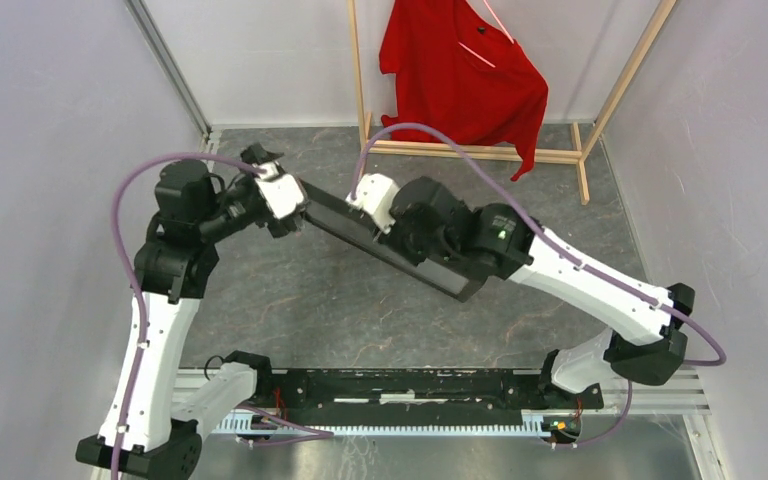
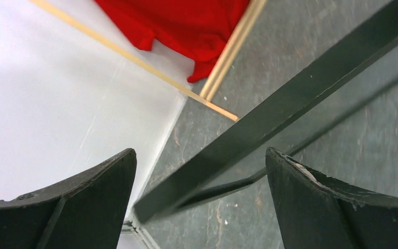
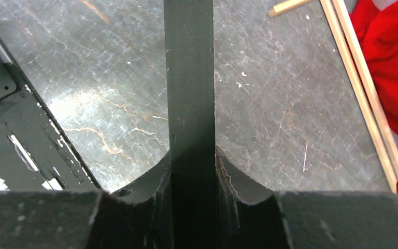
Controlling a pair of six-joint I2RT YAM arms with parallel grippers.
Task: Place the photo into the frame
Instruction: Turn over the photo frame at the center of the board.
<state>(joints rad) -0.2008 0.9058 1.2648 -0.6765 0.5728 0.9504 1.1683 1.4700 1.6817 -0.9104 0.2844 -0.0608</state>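
Above the middle of the worktop, toward its far edge, the frame [image 1: 338, 224] hangs off the surface, edge-on. The right gripper [image 3: 192, 161] is clamped on one black rail. The left gripper [image 2: 199, 155] stands wide apart around a corner, seemingly not touching it. The photo is nowhere in view. The step in hand looks like repositioning the frame; the next move calls for laying it flat.

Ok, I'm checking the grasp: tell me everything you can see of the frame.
The frame is thin-railed and black, seen nearly edge-on and held slanted above the gray table. The right pincer is shut on one rail. A corner of the frame sits inside the open left pincer, touching neither finger.
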